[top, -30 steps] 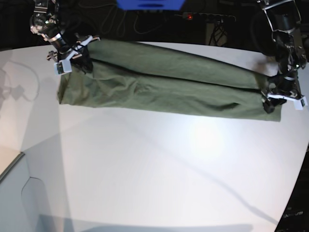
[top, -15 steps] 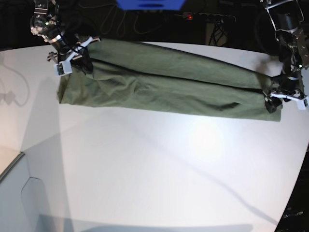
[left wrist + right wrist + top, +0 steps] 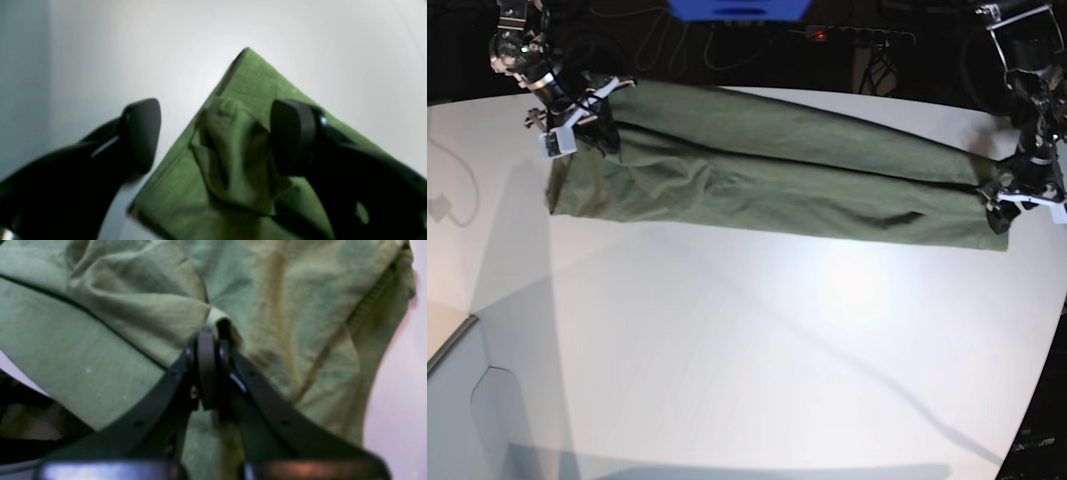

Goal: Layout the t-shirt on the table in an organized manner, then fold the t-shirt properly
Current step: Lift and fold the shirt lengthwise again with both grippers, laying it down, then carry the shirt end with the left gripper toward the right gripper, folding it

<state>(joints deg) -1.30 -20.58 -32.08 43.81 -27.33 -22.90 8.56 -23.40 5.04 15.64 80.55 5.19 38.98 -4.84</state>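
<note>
- The t-shirt [image 3: 767, 175] lies in a long folded band along the far edge of the table [image 3: 757, 340], reaching nearly from one far corner to the other.
- The left gripper [image 3: 213, 136] is spread wide over a raised, blurred corner of cloth, touching nothing.
- The right gripper [image 3: 213, 350] is clenched on a pinch of fabric; its fingertips are buried in folds.
- Collar and sleeves cannot be made out.

t-shirt [image 3: 767, 175]: matt wrinkled cloth | table [image 3: 757, 340]: smooth, slightly glossy white
</note>
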